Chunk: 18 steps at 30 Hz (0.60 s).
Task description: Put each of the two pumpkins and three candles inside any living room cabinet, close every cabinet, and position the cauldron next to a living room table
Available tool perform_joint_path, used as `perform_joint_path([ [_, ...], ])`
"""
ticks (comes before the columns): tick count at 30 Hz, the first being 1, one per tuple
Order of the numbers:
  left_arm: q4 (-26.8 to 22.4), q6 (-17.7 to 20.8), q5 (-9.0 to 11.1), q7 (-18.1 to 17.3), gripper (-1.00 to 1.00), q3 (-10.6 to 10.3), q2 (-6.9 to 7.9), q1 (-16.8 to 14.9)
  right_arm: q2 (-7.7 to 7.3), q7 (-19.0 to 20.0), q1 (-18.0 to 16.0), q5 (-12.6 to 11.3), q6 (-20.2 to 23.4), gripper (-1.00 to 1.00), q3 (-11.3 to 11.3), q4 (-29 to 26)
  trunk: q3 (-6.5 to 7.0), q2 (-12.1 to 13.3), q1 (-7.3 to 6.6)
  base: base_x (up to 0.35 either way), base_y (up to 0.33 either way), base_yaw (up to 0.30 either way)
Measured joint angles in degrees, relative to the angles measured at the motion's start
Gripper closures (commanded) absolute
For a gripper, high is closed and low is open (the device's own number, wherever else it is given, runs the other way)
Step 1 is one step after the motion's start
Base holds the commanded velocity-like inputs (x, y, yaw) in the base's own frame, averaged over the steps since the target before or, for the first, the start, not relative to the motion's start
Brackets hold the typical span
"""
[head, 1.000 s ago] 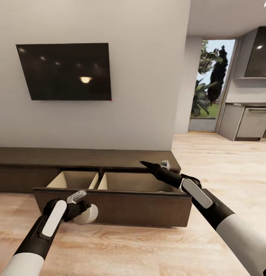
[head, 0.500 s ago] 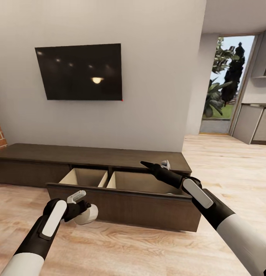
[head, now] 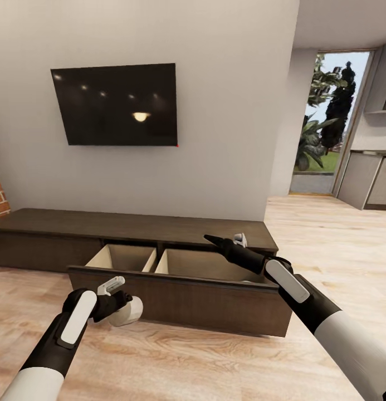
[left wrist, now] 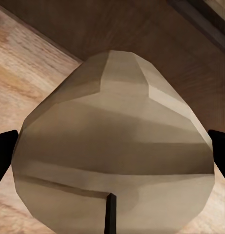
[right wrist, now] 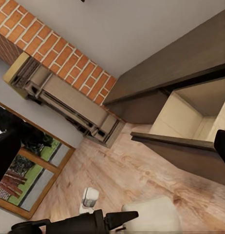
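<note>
The cabinet (head: 131,225) is a long, low dark-brown unit against the wall, and its wide drawer (head: 204,303) is pulled out, showing two pale wood compartments. My left gripper (head: 121,301) is shut on a beige candle (head: 128,312), low in front of the drawer's left end. In the left wrist view the candle (left wrist: 112,146) bulges between the two dark fingertips (left wrist: 3,153). My right gripper (head: 223,240) hovers open over the drawer's right compartment with nothing between its fingers. The pumpkins and cauldron are out of view.
A dark TV (head: 115,104) hangs on the wall above the cabinet. A brick fireplace (right wrist: 68,100) stands past the cabinet's left end. To the right are a glass doorway (head: 326,128) and grey kitchen units (head: 376,181). Open wood floor (head: 187,362) lies in front.
The whole head view shifted, so the camera turned left between one second and half a second ago. Both arms keep the same pose, and the candle stays held.
</note>
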Motion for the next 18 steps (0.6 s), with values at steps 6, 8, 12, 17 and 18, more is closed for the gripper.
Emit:
perform_joint_path([
  [6, -0.10, 0.13, 0.09, -0.21, 1.00, -0.03, -0.04, 0.01, -0.18, -0.59, 0.00, 0.14, 0.62, -1.00, -0.02, 1.67, 0.00, 0.00, 0.00, 0.000, 0.000, 0.152],
  [8, 0.01, 0.17, 0.14, -0.26, 1.00, -0.16, -0.24, 0.01, -0.59, -0.59, 0.00, 0.05, 0.70, -1.00, -0.02, 2.30, -0.04, 0.00, 0.00, 0.000, 0.000, 0.036],
  [12, 0.06, 0.31, 0.22, -0.37, 1.00, -0.34, -0.42, 0.00, -1.27, -0.34, 0.00, -0.04, 0.67, -1.00, -0.01, 2.89, -0.30, 0.00, 0.00, 0.000, 0.000, -0.044],
  [17, 0.14, 0.38, 0.18, -0.51, 1.00, -0.41, -0.48, 0.00, -1.39, -0.09, 0.00, -0.14, 0.67, -1.00, -0.01, 2.96, -0.40, 0.00, 0.00, 0.000, 0.000, -0.015],
  [18, 0.15, 0.38, 0.19, -0.52, 1.00, -0.41, -0.51, 0.00, -1.40, -0.08, 0.00, -0.14, 0.70, -1.00, -0.02, 2.98, -0.41, 0.00, 0.00, 0.000, 0.000, -0.115],
])
